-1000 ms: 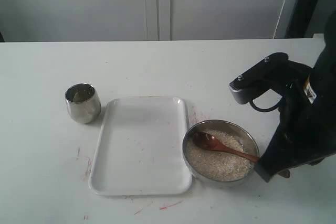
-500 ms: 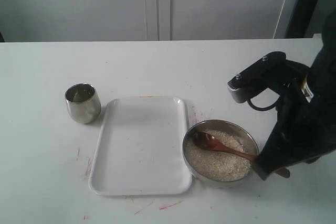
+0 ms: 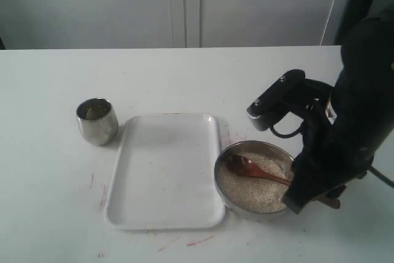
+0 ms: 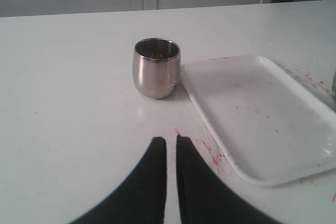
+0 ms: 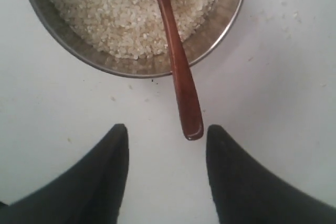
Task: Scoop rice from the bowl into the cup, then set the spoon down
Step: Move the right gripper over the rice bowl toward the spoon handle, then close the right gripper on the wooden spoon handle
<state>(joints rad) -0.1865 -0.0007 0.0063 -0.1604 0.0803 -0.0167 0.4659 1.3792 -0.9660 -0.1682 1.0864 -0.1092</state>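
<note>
Lying on rice [image 5: 115,14] in bowl [image 5: 223,35], spoon [image 5: 178,77], handle tip just between spread right jaws, untouched; left jaws almost together.

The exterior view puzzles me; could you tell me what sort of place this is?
Probably a robotics lab bench staged for a kitchen task: a plain white table with red scuffs, blank cabinet doors behind, and a black robot arm at a steel bowl of rice.
</note>
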